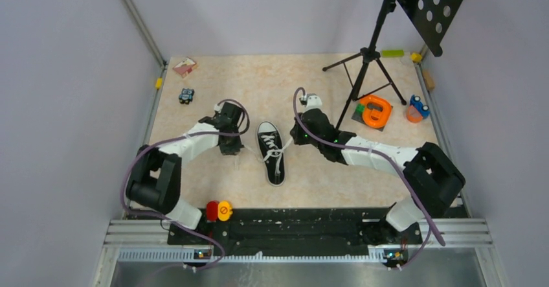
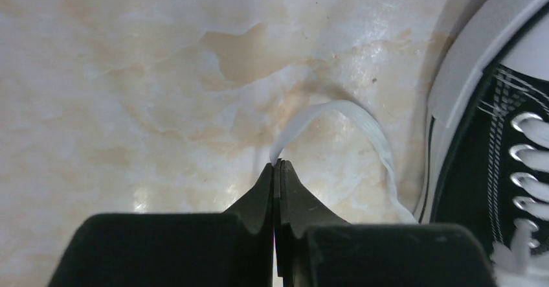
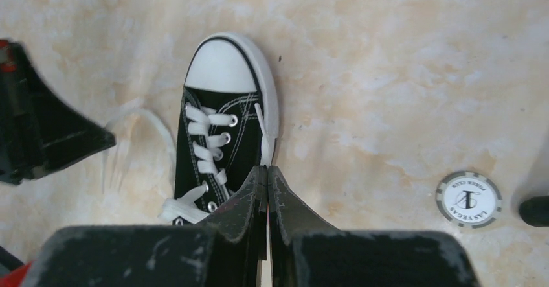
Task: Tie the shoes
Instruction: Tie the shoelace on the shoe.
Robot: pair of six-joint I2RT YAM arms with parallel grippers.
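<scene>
**Both grippers pinched on laces at the sneaker**

Black fingers of the left gripper (image 2: 277, 164) filled the bottom of the left wrist view. They were pressed together at the tips, with the end of the left lace (image 2: 362, 122) nipped between them. From the tips, that white lace rose in a loop over the table (image 2: 129, 73) and dropped back beside the white sole edge of the sneaker (image 2: 479, 138).

In the right wrist view the right gripper (image 3: 267, 168) was likewise closed. Its tips met on the right lace (image 3: 264, 138), which ran down along the sneaker's side, just below the white toe cap. A poker chip (image 3: 469, 199) lay flat on the table off to the right, well apart from the sneaker.

From the top camera, the sneaker (image 1: 272, 152) lay about mid-table between the two arms, with its toe pointing away from the bases. The left gripper sat low just to its left and the right gripper just to its right. Both laces trailed out sideways toward the grippers.

Far side of the table:
- A black tripod (image 1: 366, 73) stood to the right.
- An orange ring-shaped object (image 1: 375, 111) lay near its feet.
- A small toy car (image 1: 186, 95) and a pink box (image 1: 184, 66) sat toward the far left corner.
</scene>
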